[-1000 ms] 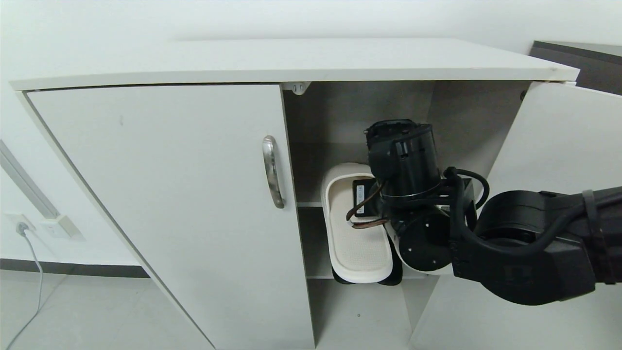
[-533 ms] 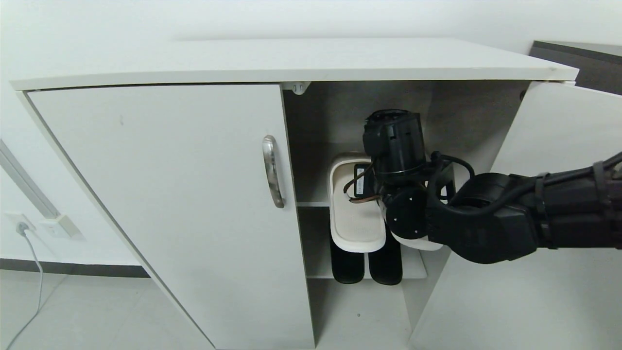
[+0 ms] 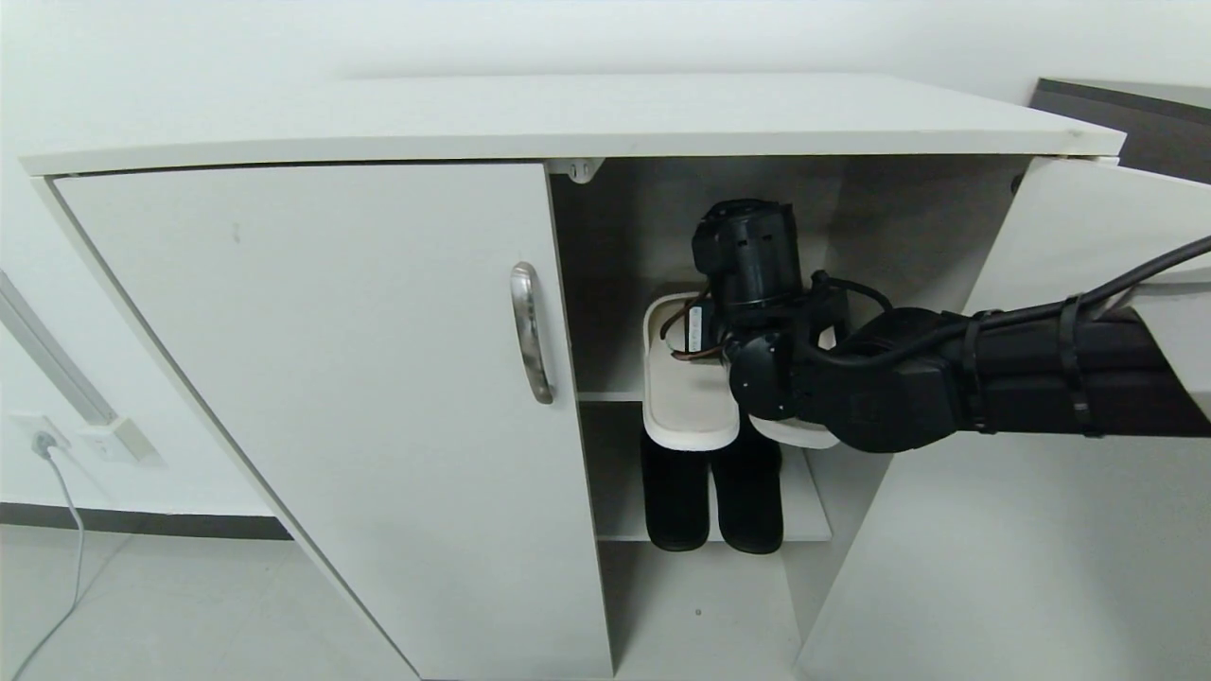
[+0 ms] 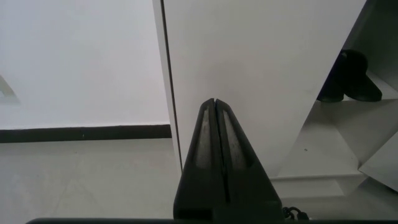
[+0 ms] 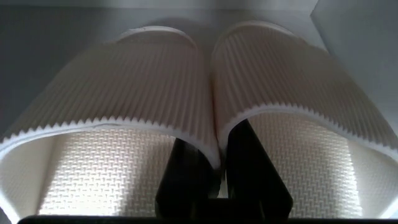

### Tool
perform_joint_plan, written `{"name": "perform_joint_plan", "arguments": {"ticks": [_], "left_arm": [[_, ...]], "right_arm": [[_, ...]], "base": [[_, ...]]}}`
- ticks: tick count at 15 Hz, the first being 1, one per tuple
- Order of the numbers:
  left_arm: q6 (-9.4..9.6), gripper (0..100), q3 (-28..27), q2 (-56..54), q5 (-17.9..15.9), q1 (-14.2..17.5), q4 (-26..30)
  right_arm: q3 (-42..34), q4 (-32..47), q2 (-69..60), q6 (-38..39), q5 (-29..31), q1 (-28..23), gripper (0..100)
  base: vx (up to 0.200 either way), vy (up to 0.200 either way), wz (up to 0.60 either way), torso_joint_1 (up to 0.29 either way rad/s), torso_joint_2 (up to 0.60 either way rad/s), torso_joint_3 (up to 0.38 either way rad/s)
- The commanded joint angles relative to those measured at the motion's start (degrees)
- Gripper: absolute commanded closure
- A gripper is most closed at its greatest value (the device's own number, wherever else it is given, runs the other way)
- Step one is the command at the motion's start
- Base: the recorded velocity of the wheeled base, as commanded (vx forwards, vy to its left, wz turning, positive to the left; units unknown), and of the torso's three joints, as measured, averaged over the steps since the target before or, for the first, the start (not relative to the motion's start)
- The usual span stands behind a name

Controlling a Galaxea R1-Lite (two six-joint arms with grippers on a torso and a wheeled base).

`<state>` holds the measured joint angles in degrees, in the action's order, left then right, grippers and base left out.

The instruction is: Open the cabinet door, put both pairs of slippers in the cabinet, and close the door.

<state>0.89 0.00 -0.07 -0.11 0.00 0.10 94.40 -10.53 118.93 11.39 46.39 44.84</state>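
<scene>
Clamping the white slippers [image 3: 688, 409] by their inner straps, the right claw [image 5: 219, 163] is holding them partway over the cabinet's [image 3: 568, 113] upper shelf [image 3: 605, 398], where releasing early could tip them off.

White wall [image 3: 189, 47], upper frame and left edge. Dark skirting band [image 3: 142, 522], lower left, at wall foot. Pale grey floor [image 3: 142, 605], bottom left. White socket [image 3: 40, 441] with grey cable [image 3: 79, 544], left edge. Dark panel [image 3: 1135, 123], upper right corner.
</scene>
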Motion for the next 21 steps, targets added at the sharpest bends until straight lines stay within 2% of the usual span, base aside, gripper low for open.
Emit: {"name": "perform_joint_plan", "arguments": {"ticks": [1, 14, 15, 19, 21], "left_arm": [[-0.01, 100, 0.0, 0.07, 0.02, 0.0, -0.01], [-0.1, 100, 0.0, 0.07, 0.02, 0.0, -0.01], [-0.1, 100, 0.0, 0.07, 0.02, 0.0, -0.01], [-0.1, 100, 0.0, 0.07, 0.29, 0.0, -0.01], [-0.1, 100, 0.0, 0.07, 0.29, 0.0, -0.01]], "right_arm": [[1.57, 0.16, 1.39, -0.14, -0.59, -0.36, 100], [5.53, 0.16, 3.68, -2.25, -1.03, -1.42, 100], [5.53, 0.16, 3.68, -2.25, -1.03, -1.42, 0], [4.56, 0.16, 3.32, -2.16, -0.95, -1.16, 0], [1.22, 0.07, 0.78, -2.07, -0.68, 0.16, 0]], "base": [[0.0, 0.0, 0.0, 0.0, 0.0, 0.0], [0.0, 0.0, 0.0, 0.0, 0.0, 0.0], [0.0, 0.0, 0.0, 0.0, 0.0, 0.0], [0.0, 0.0, 0.0, 0.0, 0.0, 0.0], [0.0, 0.0, 0.0, 0.0, 0.0, 0.0]]}}
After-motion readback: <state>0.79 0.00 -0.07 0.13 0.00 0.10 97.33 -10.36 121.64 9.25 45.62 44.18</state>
